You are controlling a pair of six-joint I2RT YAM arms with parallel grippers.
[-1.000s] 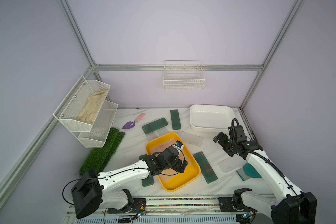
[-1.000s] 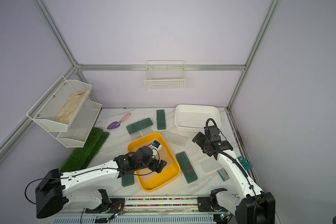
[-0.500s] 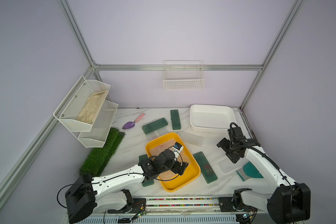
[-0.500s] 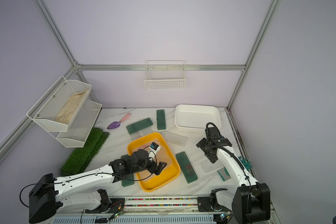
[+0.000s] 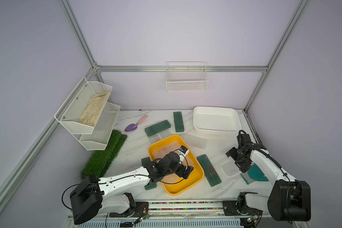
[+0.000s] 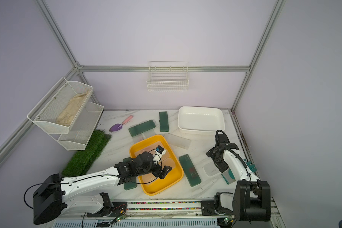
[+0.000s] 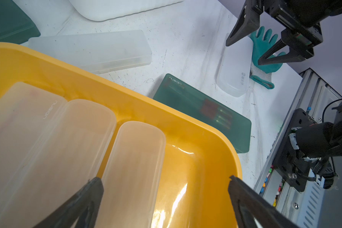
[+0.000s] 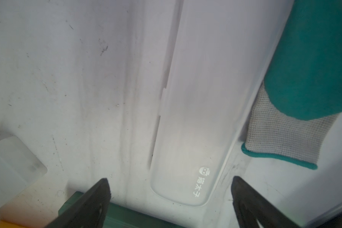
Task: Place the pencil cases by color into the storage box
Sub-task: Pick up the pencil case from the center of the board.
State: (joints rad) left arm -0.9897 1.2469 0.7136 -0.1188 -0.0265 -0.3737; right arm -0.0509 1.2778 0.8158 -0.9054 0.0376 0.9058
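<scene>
**Sorting status: frosted cases to the yellow tray**

My left claw (image 7: 164, 179) stands wide and empty over the yellow tray (image 7: 126, 94). Three frosted cases (image 7: 134, 158) lie side by side on the tray floor. Nothing sits between the fingers, so I judge this arm free for another pick.

My right claw (image 8: 170, 179) is also wide and empty. It points down at a further frosted case (image 8: 195, 118), which lies flat on the table (image 5: 134, 146) just beside the cuff of a teal glove (image 8: 314, 59). The jaws line up on either side of the case's narrow end, because a long flat case grips best across its short width. How far above it they stand, I cannot tell. The closing finger could catch the glove cuff.

Another clear case (image 5: 193, 140) lies near the yellow tray. Green cases (image 5: 157, 128) remain scattered on the table. The white tray (image 5: 215, 131) holds nothing; I judge it reserved for green, keeping the colours apart
</scene>
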